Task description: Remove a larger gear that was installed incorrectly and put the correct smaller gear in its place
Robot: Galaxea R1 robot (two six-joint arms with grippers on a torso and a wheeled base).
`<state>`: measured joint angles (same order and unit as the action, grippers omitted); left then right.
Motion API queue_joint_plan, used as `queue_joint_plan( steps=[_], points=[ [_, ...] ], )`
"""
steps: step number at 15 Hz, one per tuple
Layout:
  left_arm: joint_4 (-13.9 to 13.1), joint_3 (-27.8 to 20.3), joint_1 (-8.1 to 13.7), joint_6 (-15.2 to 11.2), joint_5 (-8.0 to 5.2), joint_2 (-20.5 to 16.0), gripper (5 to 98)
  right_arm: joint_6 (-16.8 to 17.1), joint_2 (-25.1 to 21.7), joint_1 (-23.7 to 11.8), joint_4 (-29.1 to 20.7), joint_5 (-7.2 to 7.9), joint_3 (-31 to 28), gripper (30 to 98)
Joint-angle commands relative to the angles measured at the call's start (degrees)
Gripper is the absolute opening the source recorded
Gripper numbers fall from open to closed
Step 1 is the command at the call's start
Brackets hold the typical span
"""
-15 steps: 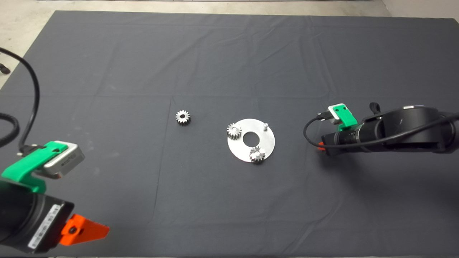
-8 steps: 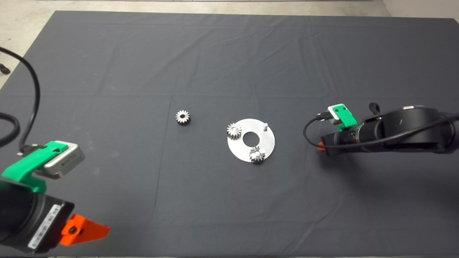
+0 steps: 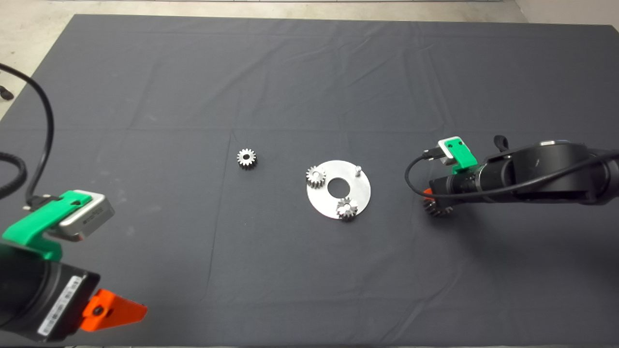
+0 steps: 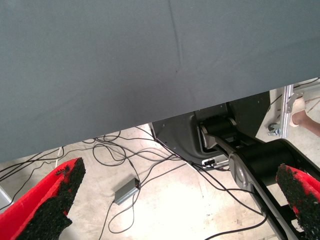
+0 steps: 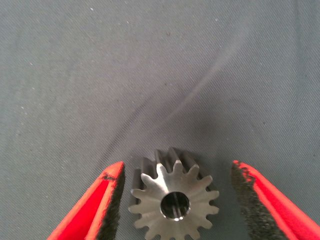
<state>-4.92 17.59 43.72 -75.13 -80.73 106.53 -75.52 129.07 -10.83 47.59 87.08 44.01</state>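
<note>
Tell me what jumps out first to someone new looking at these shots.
The round silver plate near the mat's middle, carrying two small gears and one bare peg. Right of it, the right end effector sits open over the larger gear lying on the mat, fingers on either side without touching. The smaller gear lies alone left of the plate; the left end effector waits open at lower left.

Larger gear [image 5: 173, 202]: dark grey steel, long teeth, small centre hole. Lies flat on the mat, off to the right of the plate, partly hidden in the head view [image 3: 436, 209].

Smaller gear [image 3: 246, 158]: bright silver spur gear, round centre hole. Lies flat on the mat, left of the plate, apart from it.
</note>
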Motion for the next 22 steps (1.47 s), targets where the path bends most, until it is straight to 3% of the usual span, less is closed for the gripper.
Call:
queue_joint_plan(
  steps=[1,2,5,6,8,9,10,11,13,14,16,17,19,20,22],
  points=[
    [-0.79,-0.38,0.67,-0.10,-0.30,0.04,98.4,-0.24,-0.79,-6.51,0.25,0.55,-5.20,57.4],
    [-0.70,-0.12,0.67,0.21,-0.40,-0.08,98.4,-0.41,-1.55,-11.71,-3.08,1.21,-8.01,59.6],
    [0.76,0.73,0.58,1.47,-0.05,1.27,98.4,-0.24,-6.51,-23.15,-17.55,1.17,-12.42,63.8],
    [4.26,1.77,0.19,2.67,-0.02,1.33,98.4,-0.24,-9.39,-27.17,-23.21,0.73,-14.48,67.2],
    [10.50,3.91,-3.51,3.41,0.56,1.70,98.4,0.18,-11.25,-31.83,-32.64,0.19,-17.69,67.4],
    [12.71,4.01,-5.02,3.41,2.20,2.45,98.4,0.37,-11.29,-35.47,-36.56,0.72,-19.87,68.8],
    [16.44,4.01,-7.64,3.32,5.27,3.50,98.4,0.54,-11.50,-39.46,-42.46,1.22,-20.45,70.4],
    [19.55,4.44,-9.84,3.06,7.05,4.43,98.4,0.89,-11.78,-41.95,-46.72,1.77,-20.98,72.5],
    [23.56,9.46,-13.04,2.88,9.01,7.16,98.4,0.73,-11.95,-48.75,-52.07,1.69,-21.79,76.9],
    [24.52,11.92,-14.22,2.88,9.44,9.18,98.4,0.81,-12.74,-49.12,-52.43,1.60,-21.79,77.4],
    [26.51,13.33,-14.43,1.98,9.53,11.82,98.4,0.81,-15.38,-49.13,-52.60,1.34,-21.87,77.3],
    [28.87,13.24,-14.44,-0.06,9.53,11.82,98.4,0.81,-15.38,-49.21,-52.60,1.43,-21.88,77.3],
    [37.81,11.28,-15.55,-8.00,8.86,12.78,98.4,0.90,-15.03,-49.18,-52.60,1.43,-21.88,77.3],
    [42.16,9.45,-17.56,-9.94,8.08,12.61,98.4,0.90,-14.94,-49.21,-52.60,1.43,-21.88,77.3],
    [45.51,7.16,-19.13,-12.16,7.57,12.87,98.4,1.01,-14.94,-49.31,-52.59,1.34,-22.05,77.3]
  ],
)
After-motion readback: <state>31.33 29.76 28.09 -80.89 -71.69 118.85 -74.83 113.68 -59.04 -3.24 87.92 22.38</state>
